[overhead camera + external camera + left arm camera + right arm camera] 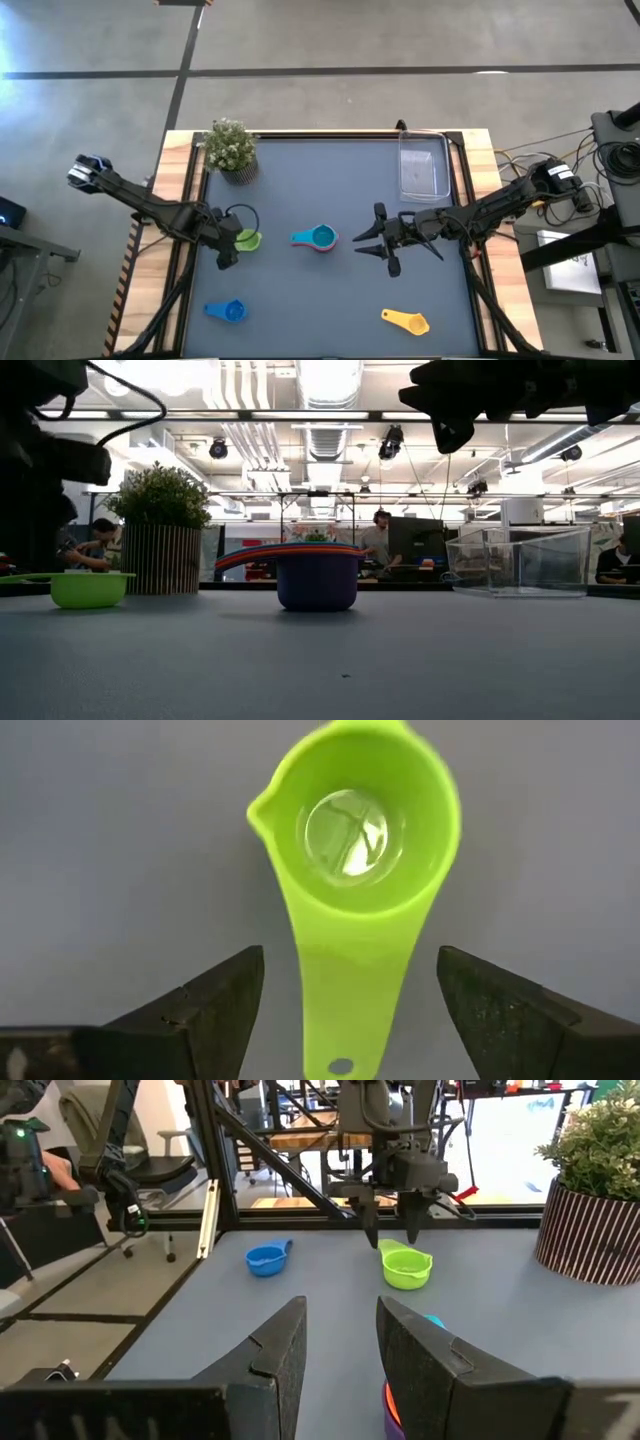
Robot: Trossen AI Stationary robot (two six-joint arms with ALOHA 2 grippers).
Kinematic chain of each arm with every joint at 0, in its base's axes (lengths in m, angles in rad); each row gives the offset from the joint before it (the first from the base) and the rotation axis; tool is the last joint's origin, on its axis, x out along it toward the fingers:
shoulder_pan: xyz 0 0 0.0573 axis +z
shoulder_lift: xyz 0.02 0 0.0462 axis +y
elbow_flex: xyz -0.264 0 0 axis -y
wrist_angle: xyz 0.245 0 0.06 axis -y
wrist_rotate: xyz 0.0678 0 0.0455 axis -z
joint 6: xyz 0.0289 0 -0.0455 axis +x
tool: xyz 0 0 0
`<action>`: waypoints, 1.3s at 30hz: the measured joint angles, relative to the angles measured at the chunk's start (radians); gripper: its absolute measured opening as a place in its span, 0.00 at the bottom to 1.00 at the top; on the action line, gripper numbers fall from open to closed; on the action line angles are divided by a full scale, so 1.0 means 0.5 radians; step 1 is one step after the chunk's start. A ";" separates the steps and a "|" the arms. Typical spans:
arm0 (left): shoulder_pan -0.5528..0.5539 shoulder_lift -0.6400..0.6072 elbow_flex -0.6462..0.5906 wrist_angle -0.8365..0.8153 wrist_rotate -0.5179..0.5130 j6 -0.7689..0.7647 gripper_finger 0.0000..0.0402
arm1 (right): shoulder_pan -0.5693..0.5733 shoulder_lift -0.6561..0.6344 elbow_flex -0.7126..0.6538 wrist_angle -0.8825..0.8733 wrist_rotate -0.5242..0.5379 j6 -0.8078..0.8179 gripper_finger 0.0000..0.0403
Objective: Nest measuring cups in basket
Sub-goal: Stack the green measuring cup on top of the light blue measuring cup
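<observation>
No readable writing. Left gripper [345,1020] spread astride green cup [352,870] handle, tip cut off; right gripper [375,240] spread, beside stack [318,238].

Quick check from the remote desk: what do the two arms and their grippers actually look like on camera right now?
Both arms are slim, dark, jointed links. The left gripper has two dark wedge-shaped fingers with a matte, slightly textured surface; a black cable loops beside it. The right gripper has matching dark fingers. Each arm's outer end carries a block with light markings, and cables trail from the right one.
</observation>
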State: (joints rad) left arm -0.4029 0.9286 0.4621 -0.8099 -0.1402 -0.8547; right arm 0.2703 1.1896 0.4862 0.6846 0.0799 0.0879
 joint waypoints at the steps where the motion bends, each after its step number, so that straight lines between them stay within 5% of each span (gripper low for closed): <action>1: 0.000 0.005 -0.012 0.005 0.003 -0.001 0.70 | 0.000 0.000 0.000 0.000 0.000 -0.001 0.28; 20: 0.001 0.227 -0.066 0.118 -0.016 -0.044 0.67 | 0.000 0.000 0.000 -0.001 0.000 0.005 0.28; 32: 0.001 0.279 -0.041 0.131 -0.015 0.002 0.32 | 0.000 0.000 0.000 -0.001 0.000 0.010 0.28; 39: 0.001 0.279 0.128 0.144 -0.116 0.170 0.32 | 0.000 0.000 0.000 -0.001 0.001 0.011 0.28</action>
State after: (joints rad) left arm -0.4026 1.0683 0.5259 -0.7379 -0.1984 -0.7698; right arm 0.2703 1.1896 0.4862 0.6842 0.0803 0.0933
